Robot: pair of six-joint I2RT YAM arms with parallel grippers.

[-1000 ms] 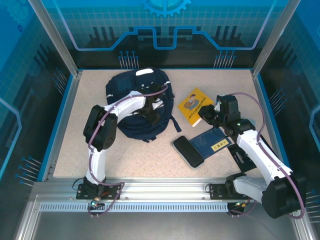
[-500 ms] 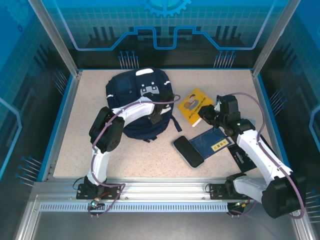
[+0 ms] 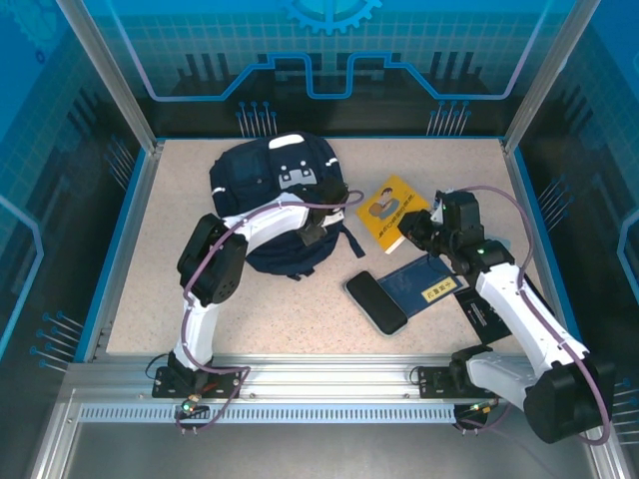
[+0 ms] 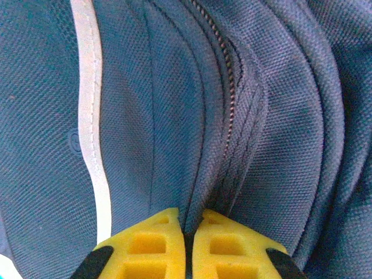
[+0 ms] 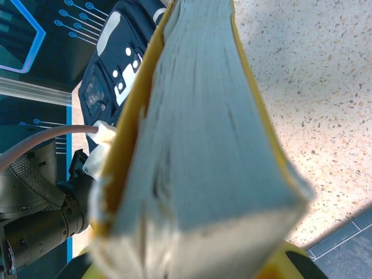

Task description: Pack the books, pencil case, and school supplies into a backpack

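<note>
Left gripper (image 4: 189, 235) now pinched tight on ridge of backpack (image 3: 265, 185) fabric beside zipper (image 4: 229, 87). One second ago jaws stood wide over bag's middle; arm since shifted toward bag's right edge. Backpack lies flat on table (image 3: 180, 289), slightly left of centre, zipper apparently closed. Grip likely first step toward opening bag. Right gripper (image 3: 419, 232) unchanged, clamped on yellow book (image 3: 387, 208), just right of bag. Dark blue book (image 3: 424, 284) flat nearby, unpacked.

Tabletop (image 3: 150, 289): speckled beige, flat, blue-edged. Enclosure panels (image 3: 319, 60): translucent blue, printed with circuit lines and a gear motif, at back and both sides. Corner posts (image 3: 105, 75): silver aluminium. Front rail (image 3: 329, 384): aluminium extrusion with a slotted strip below.
</note>
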